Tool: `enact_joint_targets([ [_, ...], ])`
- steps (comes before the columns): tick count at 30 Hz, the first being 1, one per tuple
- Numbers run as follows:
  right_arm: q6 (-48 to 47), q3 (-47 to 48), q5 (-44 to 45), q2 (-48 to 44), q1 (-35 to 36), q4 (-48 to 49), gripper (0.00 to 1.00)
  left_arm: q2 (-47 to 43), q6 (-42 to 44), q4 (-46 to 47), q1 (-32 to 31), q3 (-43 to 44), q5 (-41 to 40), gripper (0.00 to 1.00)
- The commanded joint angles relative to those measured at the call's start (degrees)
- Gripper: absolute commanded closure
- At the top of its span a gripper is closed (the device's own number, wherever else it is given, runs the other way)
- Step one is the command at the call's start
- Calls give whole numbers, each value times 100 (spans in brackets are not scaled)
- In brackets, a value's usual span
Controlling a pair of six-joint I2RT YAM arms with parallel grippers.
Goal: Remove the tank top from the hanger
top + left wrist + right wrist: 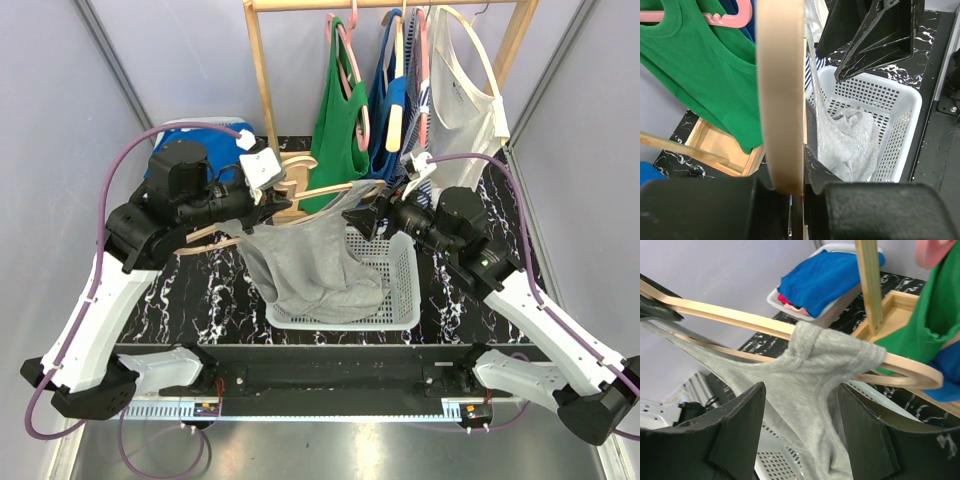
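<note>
Looking at the grey tank top (310,260), we saw that it hung from the wooden hanger (740,320), with its bottom part down in the white basket (405,290). Our left gripper (792,192) was pinching the hanger tight. Our right gripper (801,405) was spread wide, with the strap (830,347) just in front of its fingers and nothing held. We thought the best way was to close on the strap where the cloth was thick. Then we would pull it right, off the round end (932,377) of the hanger, while the left side held steady. The green top (335,130) and the wooden rack (262,70) were close on the far side, so there was little room there. The near side, over the basket, looked open, so we judged that pulling right and near was safest.
</note>
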Motion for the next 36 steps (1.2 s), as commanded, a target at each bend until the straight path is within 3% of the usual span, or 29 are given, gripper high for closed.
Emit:
enact_joint_targets([
  [1,324,112,-284,78,17,835,32,-192,-69,407,-22,215,169,100],
  [16,632,95,-293,570,17,1321,38,-245,-219,407,-92,215,424,100],
  [28,869,796,-12,543,130,383,41,-289,-104,381,-136,-31,459,100],
  [33,781,1412,1190,964,561,-681,46,-245,-183,442,-180,-76,512,100],
  [36,755,1922,2464,1316,974,-1411,49,-236,-210,451,-188,-23,494,100],
])
